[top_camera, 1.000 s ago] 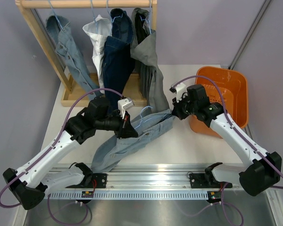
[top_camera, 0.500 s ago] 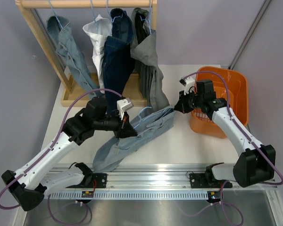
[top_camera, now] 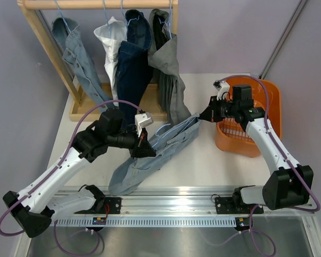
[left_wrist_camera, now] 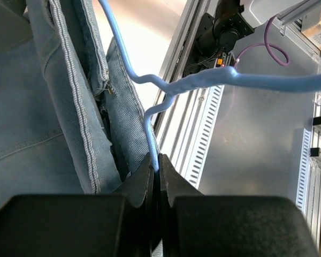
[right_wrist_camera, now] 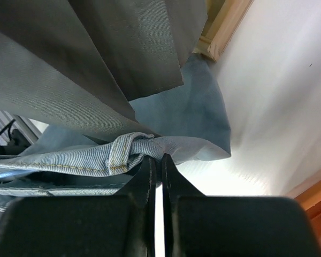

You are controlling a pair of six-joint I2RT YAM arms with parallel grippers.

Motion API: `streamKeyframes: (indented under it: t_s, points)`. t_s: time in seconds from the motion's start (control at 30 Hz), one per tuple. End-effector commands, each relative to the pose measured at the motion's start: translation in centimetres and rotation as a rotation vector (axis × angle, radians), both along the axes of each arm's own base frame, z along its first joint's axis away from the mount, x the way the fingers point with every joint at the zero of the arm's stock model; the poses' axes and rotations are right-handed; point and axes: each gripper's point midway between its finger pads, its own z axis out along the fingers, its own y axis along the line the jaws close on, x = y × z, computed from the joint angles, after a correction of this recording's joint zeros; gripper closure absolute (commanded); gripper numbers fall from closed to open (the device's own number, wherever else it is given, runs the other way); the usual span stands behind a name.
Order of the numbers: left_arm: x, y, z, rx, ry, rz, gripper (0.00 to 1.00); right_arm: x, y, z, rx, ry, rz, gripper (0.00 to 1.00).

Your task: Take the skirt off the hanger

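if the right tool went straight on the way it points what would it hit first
The right tool pinches the denim skirt, so that comes first; beyond it, likely the hanging grey garment.

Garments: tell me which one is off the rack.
The light denim skirt, spread over the table, its hanger in the left pincer, cloth in the right pincer; the rest hang on the rack.

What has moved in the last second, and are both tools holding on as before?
The right tool, shut on the edge of the skirt, has moved up and toward the back, dragging the skirt slightly that way. Nothing was let go. The left tool stayed put, shut on the blue hanger; the clothes on the rack are unchanged.
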Motion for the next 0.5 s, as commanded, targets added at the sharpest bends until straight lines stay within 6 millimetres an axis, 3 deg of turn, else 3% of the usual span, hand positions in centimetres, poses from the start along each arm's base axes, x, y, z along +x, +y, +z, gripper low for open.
streamKeyframes:
  t_s: [0.0, 0.13, 0.47]
  points:
    - [-3.0, 0.4, 1.3, -0.019, 0.07, -0.122, 1.0, 4.6, -2.5, 3.4, 0.011, -0.132, -0.155, 1.0]
    - [-2.7, 0.2, 0.6, 0.002, 0.079, -0.125, 1.0, 3.6, -1.3, 4.6, 0.074, -0.149, -0.091, 1.0]
    - [-2.4, 0.9, -0.8, 0.079, 0.085, -0.111, 1.0, 2.9, -0.7, 7.7, 0.137, -0.143, -0.068, 1.0]
